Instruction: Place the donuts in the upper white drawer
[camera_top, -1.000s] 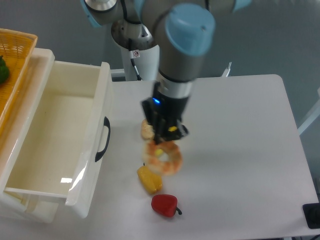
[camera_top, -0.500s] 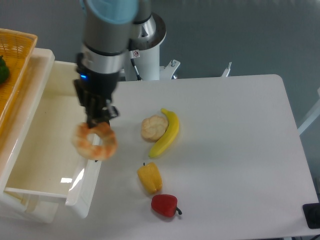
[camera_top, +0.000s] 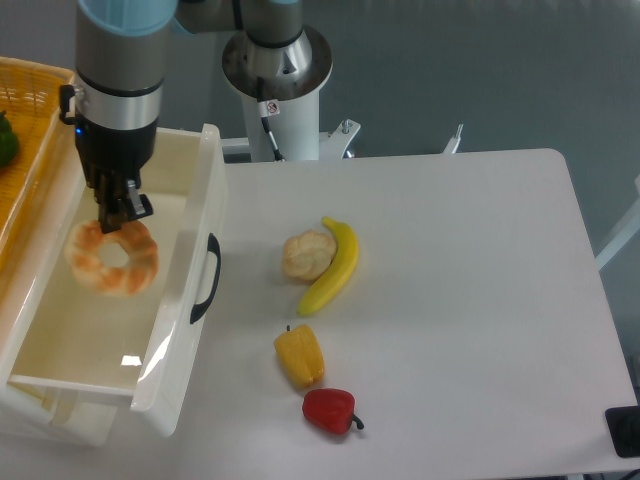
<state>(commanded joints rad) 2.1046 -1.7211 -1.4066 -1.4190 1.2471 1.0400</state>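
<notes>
Golden-orange ring donut (camera_top: 112, 258), pale glazed patches, gripped at its upper edge by the hand (camera_top: 120, 213), above the open drawer (camera_top: 190, 215).

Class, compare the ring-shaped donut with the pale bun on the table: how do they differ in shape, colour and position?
The donut is a golden-orange ring with a centre hole; the bun is pale cream, lumpy, without a hole. The donut hangs from the pincer over the open white drawer; the bun rests on the table beside the banana. Both look like baked goods.
</notes>
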